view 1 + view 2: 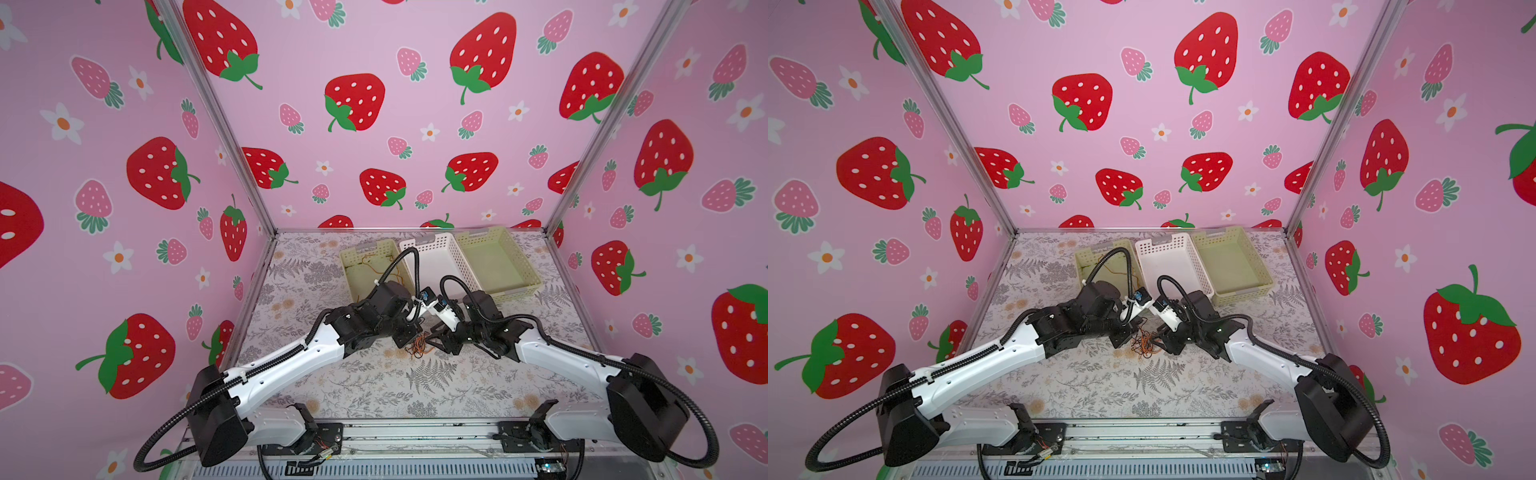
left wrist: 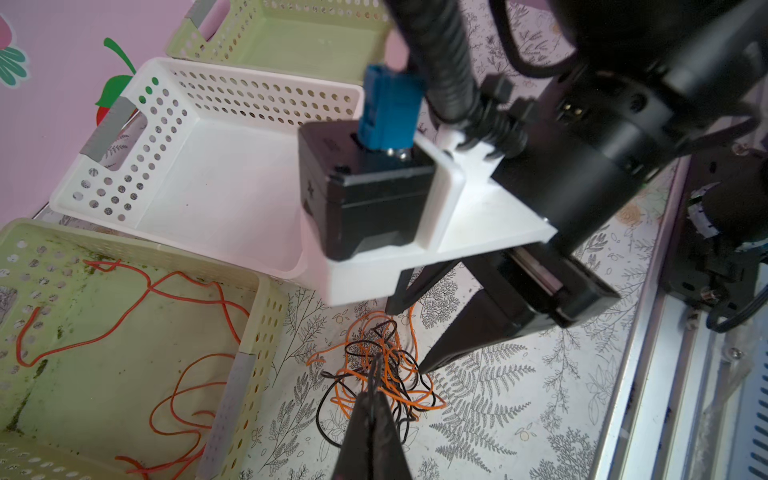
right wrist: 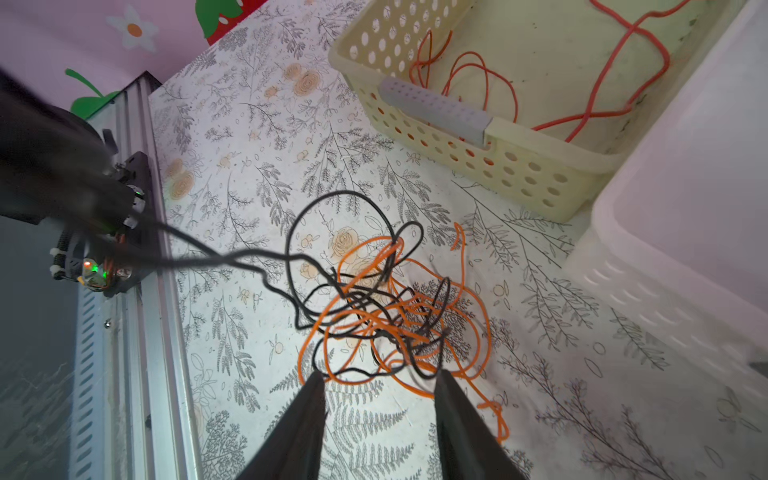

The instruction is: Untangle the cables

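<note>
In both top views the left arm covers the near end of the left green basket (image 1: 348,266), so only part of the red-orange cable (image 2: 124,316) lying loose inside it shows. The left wrist view cuts that basket off at the frame edge. From above, the left hand (image 2: 376,368) is hidden under its own wrist. The left wrist view shows it clenched, tips well above the cable tangle (image 3: 374,316); which strand it pinches cannot be resolved. The tangle, orange and black strands interlaced, lies on the tabletop (image 1: 374,386) between the two hands, in front of the baskets. The right hand (image 3: 380,376) is released: its fingers stand apart at the tangle's edge, with strands lying between them. The white basket (image 1: 432,247) stands just beside the left green one, its near end behind the wrists, and the right green basket (image 1: 517,259) stands just beside it on the right. The tabletop carries a grey fern and peach flower print. Pink walls (image 1: 374,50) printed with strawberries and flowers enclose three sides.
</note>
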Action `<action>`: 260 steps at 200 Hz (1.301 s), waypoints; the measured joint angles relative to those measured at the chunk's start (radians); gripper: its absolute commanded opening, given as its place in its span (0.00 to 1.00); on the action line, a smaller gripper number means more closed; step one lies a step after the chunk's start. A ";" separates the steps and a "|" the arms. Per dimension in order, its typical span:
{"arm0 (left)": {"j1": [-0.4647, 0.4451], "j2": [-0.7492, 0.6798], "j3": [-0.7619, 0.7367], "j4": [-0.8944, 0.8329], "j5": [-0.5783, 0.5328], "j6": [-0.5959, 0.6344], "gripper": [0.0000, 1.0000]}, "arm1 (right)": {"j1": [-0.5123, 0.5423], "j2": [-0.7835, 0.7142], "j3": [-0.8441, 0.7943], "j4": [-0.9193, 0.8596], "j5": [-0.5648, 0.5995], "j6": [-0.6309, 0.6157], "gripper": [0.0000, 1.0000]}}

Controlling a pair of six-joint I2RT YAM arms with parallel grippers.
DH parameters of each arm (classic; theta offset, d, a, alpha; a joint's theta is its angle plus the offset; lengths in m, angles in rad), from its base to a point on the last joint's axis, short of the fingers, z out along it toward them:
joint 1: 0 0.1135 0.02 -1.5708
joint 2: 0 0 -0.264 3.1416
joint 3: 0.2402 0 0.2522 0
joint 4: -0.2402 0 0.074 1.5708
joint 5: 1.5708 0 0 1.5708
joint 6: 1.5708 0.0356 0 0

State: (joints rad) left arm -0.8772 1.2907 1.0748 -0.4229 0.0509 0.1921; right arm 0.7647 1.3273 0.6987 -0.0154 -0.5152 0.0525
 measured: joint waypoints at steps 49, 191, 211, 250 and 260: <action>-0.001 0.000 0.000 0.008 -0.053 -0.015 0.00 | 0.008 0.063 0.056 -0.002 -0.074 0.003 0.42; -0.006 -0.105 0.000 0.075 -0.154 -0.126 0.00 | 0.006 0.217 0.137 -0.053 -0.106 0.057 0.09; -0.006 -0.112 0.000 0.071 -0.167 -0.121 0.00 | -0.002 0.200 0.129 -0.052 -0.094 0.058 0.02; -0.003 -0.140 0.002 0.045 -0.175 -0.107 0.00 | -0.057 0.146 0.083 -0.048 -0.064 0.059 0.00; 0.001 -0.151 0.006 0.035 -0.174 -0.104 0.00 | -0.087 0.141 0.068 -0.048 -0.055 0.059 0.00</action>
State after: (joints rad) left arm -0.8764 1.1397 1.0809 -0.3874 -0.1234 0.0879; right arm 0.6773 1.4681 0.7662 -0.0635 -0.5705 0.1116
